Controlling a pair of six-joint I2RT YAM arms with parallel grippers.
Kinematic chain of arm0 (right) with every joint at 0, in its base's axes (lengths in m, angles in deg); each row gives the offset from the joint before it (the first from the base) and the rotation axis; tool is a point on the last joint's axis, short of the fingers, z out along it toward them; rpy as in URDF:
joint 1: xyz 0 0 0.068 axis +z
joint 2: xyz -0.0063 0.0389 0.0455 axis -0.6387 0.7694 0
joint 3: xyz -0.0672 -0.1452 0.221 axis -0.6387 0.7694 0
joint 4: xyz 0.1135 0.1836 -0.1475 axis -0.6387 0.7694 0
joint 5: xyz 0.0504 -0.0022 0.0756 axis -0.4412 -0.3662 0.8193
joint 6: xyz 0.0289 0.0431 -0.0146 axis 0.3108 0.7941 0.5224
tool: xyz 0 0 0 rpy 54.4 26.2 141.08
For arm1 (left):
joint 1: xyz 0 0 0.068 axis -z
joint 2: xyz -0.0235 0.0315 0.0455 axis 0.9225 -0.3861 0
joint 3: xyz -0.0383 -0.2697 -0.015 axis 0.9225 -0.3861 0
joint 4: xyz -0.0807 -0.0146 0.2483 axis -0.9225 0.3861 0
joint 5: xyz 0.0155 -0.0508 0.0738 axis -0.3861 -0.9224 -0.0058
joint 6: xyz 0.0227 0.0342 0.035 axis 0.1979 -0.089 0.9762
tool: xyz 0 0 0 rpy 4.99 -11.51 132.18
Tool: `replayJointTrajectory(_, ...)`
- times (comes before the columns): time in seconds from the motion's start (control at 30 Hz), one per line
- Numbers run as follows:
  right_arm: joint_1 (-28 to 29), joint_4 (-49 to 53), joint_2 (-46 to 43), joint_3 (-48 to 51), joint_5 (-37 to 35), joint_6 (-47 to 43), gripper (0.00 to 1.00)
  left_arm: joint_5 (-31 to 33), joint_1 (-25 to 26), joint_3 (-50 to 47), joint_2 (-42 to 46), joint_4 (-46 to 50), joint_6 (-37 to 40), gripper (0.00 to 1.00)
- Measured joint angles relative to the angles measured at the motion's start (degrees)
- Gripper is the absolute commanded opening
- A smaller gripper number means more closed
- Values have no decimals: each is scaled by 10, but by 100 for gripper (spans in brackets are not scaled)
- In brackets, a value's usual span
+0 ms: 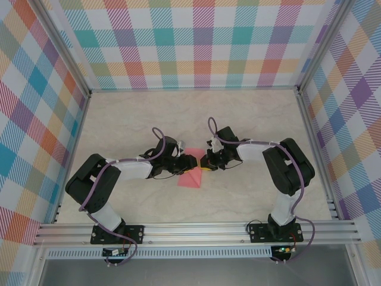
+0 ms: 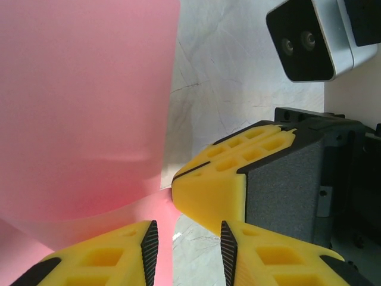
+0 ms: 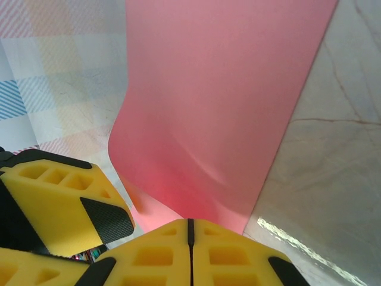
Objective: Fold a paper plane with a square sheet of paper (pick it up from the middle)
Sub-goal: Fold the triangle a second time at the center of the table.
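The square sheet of paper (image 1: 190, 179) is salmon-pink and lies mid-table, its far part curled up between the two grippers. My right gripper (image 1: 206, 162) is shut on the sheet's edge; in the right wrist view its jaws (image 3: 190, 229) are pressed together and the paper (image 3: 220, 101) rises out of them in a curve. My left gripper (image 1: 194, 161) faces it tip to tip. In the left wrist view it is open (image 2: 189, 250), with the paper's edge (image 2: 89, 101) running along its left pad and bare table showing in the gap. No paper plane shape shows.
The marble-look tabletop (image 1: 250, 119) is walled by plaid panels (image 1: 196, 42) and an aluminium frame (image 1: 196, 229) at the near edge. The right gripper's yellow fingers (image 2: 220, 179) and wrist camera (image 2: 303, 39) sit close in front of the left gripper.
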Motion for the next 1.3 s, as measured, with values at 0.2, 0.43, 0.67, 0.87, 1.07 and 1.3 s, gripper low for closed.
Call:
replayJointTrajectory(0.2, 2, 4, 12, -1, -1, -1, 7, -6, 0, 0, 0, 0, -4, 33)
replayJointTrajectory(0.43, 2, 12, 21, -6, -6, -5, 7, -6, 0, 0, -16, 0, -4, 32)
replayJointTrajectory(0.67, 2, 16, 28, -12, -11, -11, 7, -6, 0, 0, -21, 1, -4, 32)
replayJointTrajectory(0.87, 2, 19, 34, -15, -15, -12, 7, -6, 0, 0, -25, 2, -4, 31)
replayJointTrajectory(1.07, 2, 21, 34, -16, -15, -12, 7, -6, 0, 0, -35, 6, -4, 30)
replayJointTrajectory(1.3, 2, 21, 34, -16, -15, -12, 8, -5, 0, 0, -40, 15, -4, 30)
